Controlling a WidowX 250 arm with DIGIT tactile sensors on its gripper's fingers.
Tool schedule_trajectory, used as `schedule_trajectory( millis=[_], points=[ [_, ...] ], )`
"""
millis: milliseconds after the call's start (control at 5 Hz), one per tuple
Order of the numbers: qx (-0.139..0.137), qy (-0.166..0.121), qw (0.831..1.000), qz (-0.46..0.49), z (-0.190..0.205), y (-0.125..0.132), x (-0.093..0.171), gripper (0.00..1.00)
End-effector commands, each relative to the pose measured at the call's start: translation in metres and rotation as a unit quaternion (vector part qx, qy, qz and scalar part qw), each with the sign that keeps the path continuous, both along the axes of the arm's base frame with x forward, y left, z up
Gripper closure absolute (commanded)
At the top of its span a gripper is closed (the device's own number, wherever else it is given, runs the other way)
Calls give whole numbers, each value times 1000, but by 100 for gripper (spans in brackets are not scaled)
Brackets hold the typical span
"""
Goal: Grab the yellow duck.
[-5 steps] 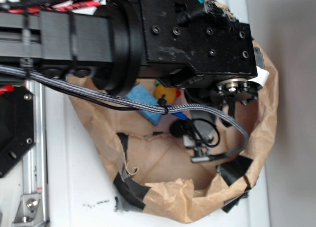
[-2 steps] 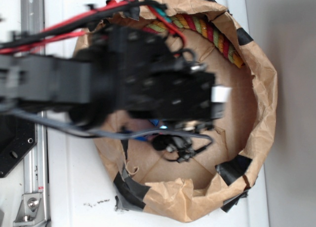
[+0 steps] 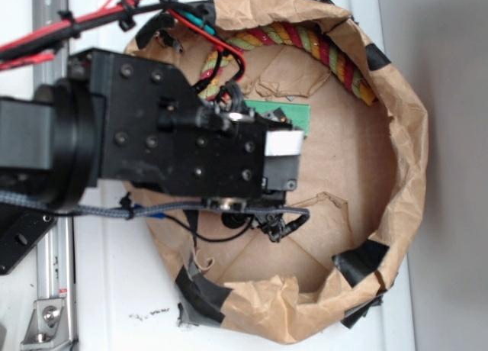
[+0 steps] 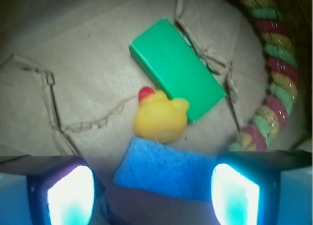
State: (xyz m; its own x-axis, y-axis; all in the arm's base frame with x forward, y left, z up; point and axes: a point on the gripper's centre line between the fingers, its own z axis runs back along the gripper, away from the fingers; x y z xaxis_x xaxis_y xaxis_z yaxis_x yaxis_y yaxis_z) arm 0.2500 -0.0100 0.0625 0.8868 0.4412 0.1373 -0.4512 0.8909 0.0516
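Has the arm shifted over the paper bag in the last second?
Yes. Against the bag's rim it swung down the frame, uncovering the rope along the top.

Four loose items, one of each kind

One yellow duck [image 4: 161,118], one green block [image 4: 176,67], one blue sponge [image 4: 164,170], one twisted rope [image 4: 271,68], all inside one paper bag [image 3: 408,130].

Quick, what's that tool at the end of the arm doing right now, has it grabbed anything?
Tool: open, holding nothing; the yellow duck lies untouched ahead of its fingers.
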Motion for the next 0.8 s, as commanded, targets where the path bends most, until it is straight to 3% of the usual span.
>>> schedule_trajectory(
  millis=[0, 400, 600],
  points=[
    [-5, -30, 999, 11, 4, 0, 22, 0],
    [-2, -30, 1000, 8, -1, 14, 23, 0],
    [-3, -12, 1000, 13, -6, 20, 19, 0]
  ],
)
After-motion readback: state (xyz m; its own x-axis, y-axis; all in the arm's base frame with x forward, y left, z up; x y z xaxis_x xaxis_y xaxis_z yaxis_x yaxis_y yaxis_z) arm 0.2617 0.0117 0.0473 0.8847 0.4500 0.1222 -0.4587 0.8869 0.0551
